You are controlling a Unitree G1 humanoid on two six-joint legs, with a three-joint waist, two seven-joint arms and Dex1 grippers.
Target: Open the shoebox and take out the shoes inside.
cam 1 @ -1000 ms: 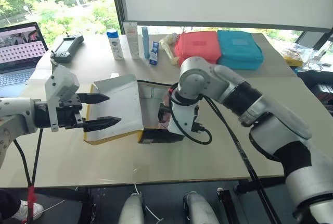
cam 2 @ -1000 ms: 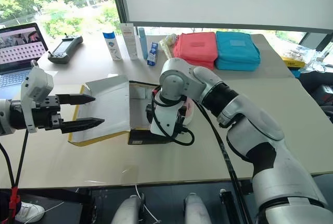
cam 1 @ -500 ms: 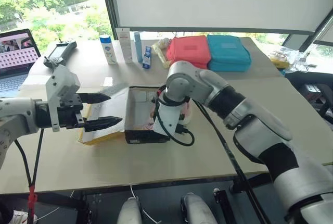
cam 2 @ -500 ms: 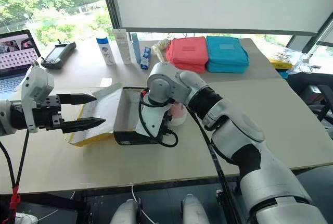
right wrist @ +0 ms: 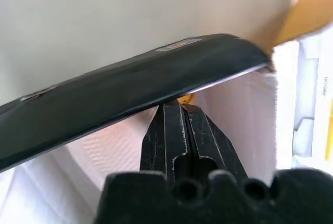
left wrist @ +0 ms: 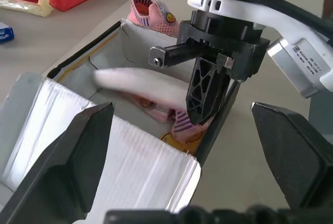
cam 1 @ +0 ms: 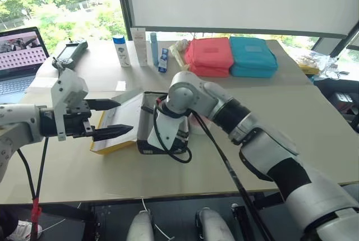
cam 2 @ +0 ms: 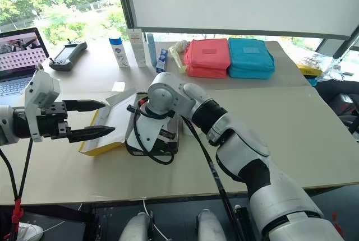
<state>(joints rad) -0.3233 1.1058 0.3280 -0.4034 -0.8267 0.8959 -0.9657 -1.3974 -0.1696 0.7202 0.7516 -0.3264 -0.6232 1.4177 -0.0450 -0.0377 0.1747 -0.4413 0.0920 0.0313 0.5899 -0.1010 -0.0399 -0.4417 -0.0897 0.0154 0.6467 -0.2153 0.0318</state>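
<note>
The shoebox stands open on the table, its yellow-edged lid folded back towards my left. One pale-pink shoe lies inside on the white bottom. The other shoe sits on the table just outside the right-hand wall. My right gripper reaches down into the box with its fingers shut, tips at the collar of the shoe inside. Whether they pinch it I cannot tell. My left gripper hangs open over the lid, holding nothing.
At the back of the table lie a pink pouch and a teal pouch. Left of them stand several bottles and tubes. A controller and a laptop are at the far left.
My right gripper closed from open and shifted to the left inside the box. The left arm stayed where it was. The camera swayed.
</note>
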